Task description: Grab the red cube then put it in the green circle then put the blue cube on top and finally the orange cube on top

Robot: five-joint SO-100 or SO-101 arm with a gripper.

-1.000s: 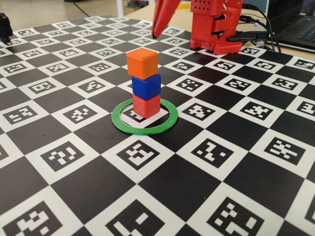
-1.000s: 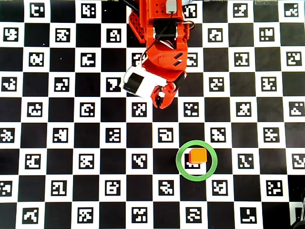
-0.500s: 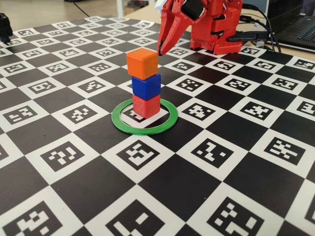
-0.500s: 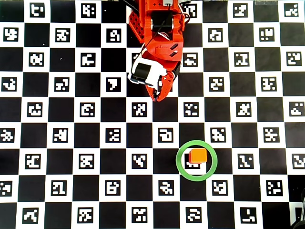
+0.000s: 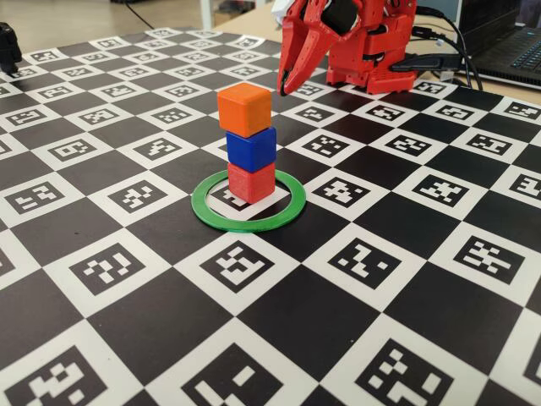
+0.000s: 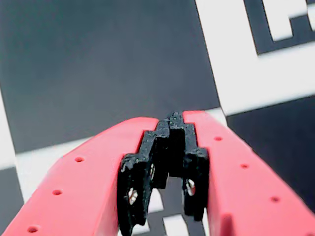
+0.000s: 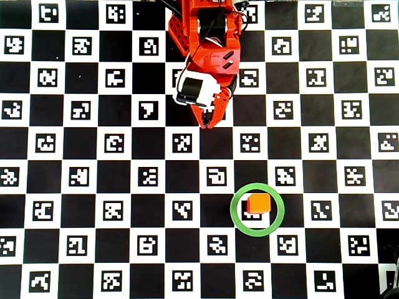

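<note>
Red cube (image 5: 251, 183) inside green circle (image 5: 248, 202), blue cube (image 5: 251, 149) on it, orange cube (image 5: 244, 109) topmost, claw (image 5: 286, 87) closed and empty, well apart over checkered bench (image 5: 406, 279)

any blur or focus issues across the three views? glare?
Wrist view: gripper fingertips fairly sharp, board behind soft and dim. Fixed view: stack crisp, orange cube clear, near board edge slightly soft, no strong glare. Overhead view: evenly lit, sharp, green circle clean, only faint shadows.
</note>
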